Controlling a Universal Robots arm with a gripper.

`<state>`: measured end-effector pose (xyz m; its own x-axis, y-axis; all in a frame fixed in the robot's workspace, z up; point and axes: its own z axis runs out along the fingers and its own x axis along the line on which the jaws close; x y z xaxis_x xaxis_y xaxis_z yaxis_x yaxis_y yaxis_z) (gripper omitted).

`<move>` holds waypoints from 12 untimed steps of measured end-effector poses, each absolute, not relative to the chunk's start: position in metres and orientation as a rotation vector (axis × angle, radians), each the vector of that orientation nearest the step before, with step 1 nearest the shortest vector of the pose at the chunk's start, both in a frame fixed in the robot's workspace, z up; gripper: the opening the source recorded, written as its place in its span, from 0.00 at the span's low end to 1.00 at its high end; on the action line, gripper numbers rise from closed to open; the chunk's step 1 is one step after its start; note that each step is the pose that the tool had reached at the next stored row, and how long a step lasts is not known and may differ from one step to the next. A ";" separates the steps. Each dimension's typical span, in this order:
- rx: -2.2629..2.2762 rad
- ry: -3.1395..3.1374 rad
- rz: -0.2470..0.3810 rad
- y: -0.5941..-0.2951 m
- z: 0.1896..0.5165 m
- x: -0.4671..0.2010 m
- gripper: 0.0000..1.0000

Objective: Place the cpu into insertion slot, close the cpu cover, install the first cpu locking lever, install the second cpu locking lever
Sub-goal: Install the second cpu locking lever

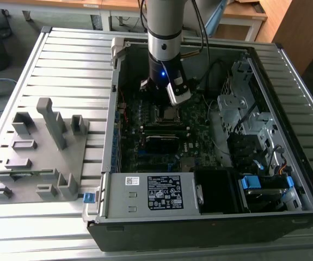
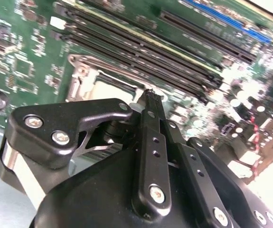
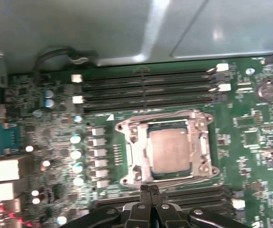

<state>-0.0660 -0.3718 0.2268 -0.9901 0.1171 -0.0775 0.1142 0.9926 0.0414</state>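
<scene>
The claw (image 3: 148, 189) is seen in the first wrist view with its two black fingertips pressed together, no gap between them and nothing gripped. In the second wrist view the claw (image 2: 151, 96) is shown from the side, its fingers (image 2: 151, 142) lying flat against each other above the board.

Just beyond the tips, in the first wrist view, the cpu (image 3: 169, 151) is seen seated flat in the insertion slot (image 3: 196, 176), its dull silver top exposed. The cpu cover (image 3: 135, 151) is laid down around it as a silvery frame, the chip showing through the square cut-out. Whether the locking levers are latched cannot be told. In the second wrist view the insertion slot (image 2: 81, 71) is largely hidden behind the claw's black body, and only one corner of its metal rim and a strip of pale surface are visible.

Long black memory slots (image 3: 145, 88) are seen running along the socket on its far side in the first wrist view.

In the exterior view the arm (image 1: 164, 32) is seen reaching down into the open computer case (image 1: 287, 215), at about 12 o'clock from the socket (image 1: 167, 113) on the green motherboard (image 1: 200, 136). The case is set on a slatted metal counter (image 1: 69, 60), and a grey fixture block (image 1: 42, 157) stands at 9 o'clock from the case.
</scene>
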 end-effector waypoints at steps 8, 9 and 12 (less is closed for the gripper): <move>0.178 3.056 0.057 -0.371 0.226 -0.044 0.10; 0.178 3.056 0.057 -0.370 0.226 -0.042 0.10; 0.177 3.056 0.056 -0.366 0.225 -0.040 0.10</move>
<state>-0.0403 -0.3659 0.2252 -0.9901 0.1170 -0.0774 0.1140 0.9926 0.0413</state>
